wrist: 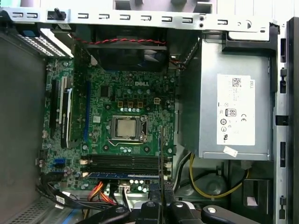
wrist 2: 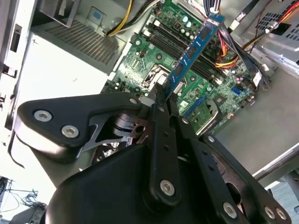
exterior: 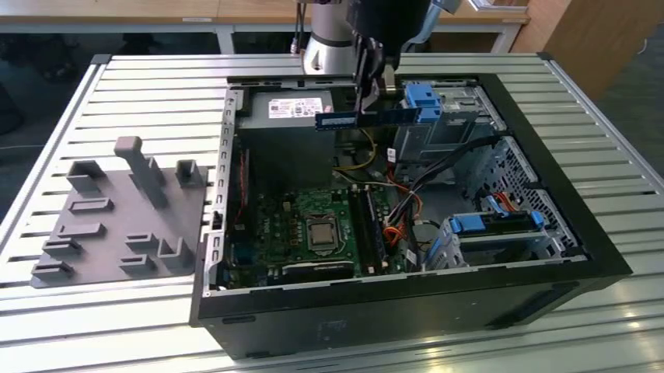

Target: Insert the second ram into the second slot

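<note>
One memory stick, the second ram (exterior: 403,116), hangs level in the air over the open computer case (exterior: 415,322). The hand (exterior: 372,110) pinches it near its middle, fingers pressed against both flat faces. In the exterior view the stick sits toward twelve o'clock of the case's interior, in front of the grey power supply (exterior: 295,109). One end is close to a blue drive-bay clip (exterior: 425,101) at about one o'clock.

The motherboard (exterior: 311,225) lies below it toward six o'clock. The long dark memory slots (exterior: 372,225) run at three o'clock of the processor socket (exterior: 319,231). The stick is well apart from them and touches nothing but the hand.

In the second wrist view the hand (wrist 2: 163,93) grips the second ram (wrist 2: 195,46), whose blue board and black chips slant above the slots (wrist 2: 174,46). In the first wrist view the stick (wrist: 160,154) shows edge-on, rising from the hand (wrist: 161,198) across the slots (wrist: 124,163).

A grey fixture plate (exterior: 114,217) rests on the slatted desk (exterior: 124,311) at nine o'clock of the case.
</note>
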`<control>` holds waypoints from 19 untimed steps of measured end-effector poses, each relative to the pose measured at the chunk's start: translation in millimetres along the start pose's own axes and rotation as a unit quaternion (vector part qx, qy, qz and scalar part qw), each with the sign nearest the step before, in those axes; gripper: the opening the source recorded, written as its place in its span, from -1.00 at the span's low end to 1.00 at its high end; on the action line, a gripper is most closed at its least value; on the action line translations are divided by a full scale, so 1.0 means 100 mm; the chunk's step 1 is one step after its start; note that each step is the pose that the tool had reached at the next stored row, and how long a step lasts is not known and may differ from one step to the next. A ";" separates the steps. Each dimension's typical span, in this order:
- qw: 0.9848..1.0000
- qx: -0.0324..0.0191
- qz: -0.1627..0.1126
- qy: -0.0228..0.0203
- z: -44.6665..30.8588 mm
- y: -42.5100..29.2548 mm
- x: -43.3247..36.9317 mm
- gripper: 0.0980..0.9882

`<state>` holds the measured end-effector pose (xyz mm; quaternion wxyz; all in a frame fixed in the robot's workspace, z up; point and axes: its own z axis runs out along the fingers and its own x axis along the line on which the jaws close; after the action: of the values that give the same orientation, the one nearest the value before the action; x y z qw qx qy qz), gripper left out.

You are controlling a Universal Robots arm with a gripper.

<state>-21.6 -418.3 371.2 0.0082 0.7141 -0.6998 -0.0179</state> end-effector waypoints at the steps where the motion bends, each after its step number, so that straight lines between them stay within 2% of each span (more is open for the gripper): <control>1: 1.000 0.001 0.006 0.001 0.003 0.000 0.001 -0.90; 5: 0.999 0.004 0.034 0.004 0.016 -0.001 0.001 -0.90; 10: 0.999 0.005 0.049 0.006 0.019 -0.001 0.026 -0.90; 12: 0.998 0.006 0.056 0.008 0.023 -0.001 0.027 -0.90; 15: 0.997 0.006 0.078 0.009 0.033 -0.001 0.028 -0.90; 19: 0.994 0.007 0.113 0.009 0.050 -0.002 0.028 -0.90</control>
<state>-21.6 -421.0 366.2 0.0117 0.6307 -0.7759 -0.0060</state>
